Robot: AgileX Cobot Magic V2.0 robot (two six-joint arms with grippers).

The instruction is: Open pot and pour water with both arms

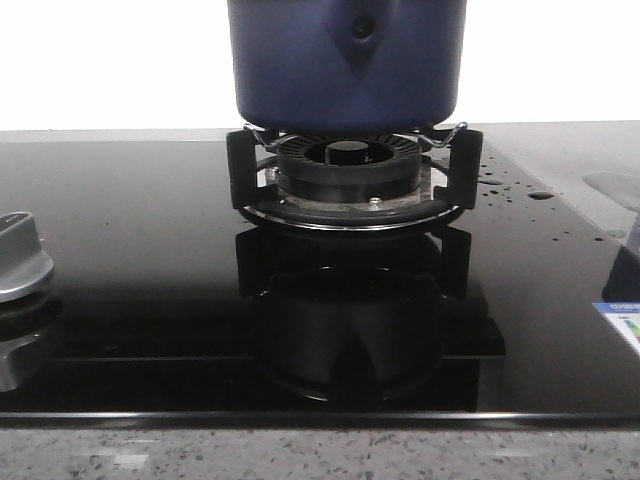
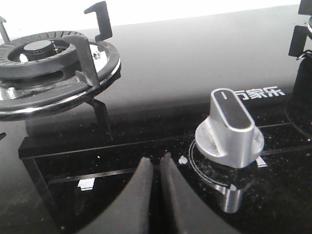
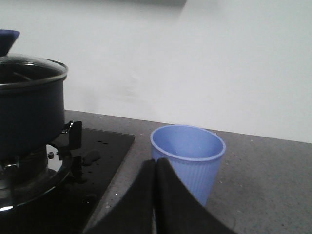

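Navy pot [image 1: 345,65] seated on burner [image 1: 347,170], glass lid [image 3: 29,66] on. Left claw [image 2: 156,168] pressed together near silver knob [image 2: 229,129]; right claw [image 3: 155,170] together before blue cup [image 3: 190,156].

Glossy navy pot [image 1: 345,65] sits upright on the burner (glass lid on).

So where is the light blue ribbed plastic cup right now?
In the right wrist view, the light blue ribbed plastic cup stands upright on the grey speckled counter, just off the black glass hob's edge, on the opposite side from the dark navy pot.
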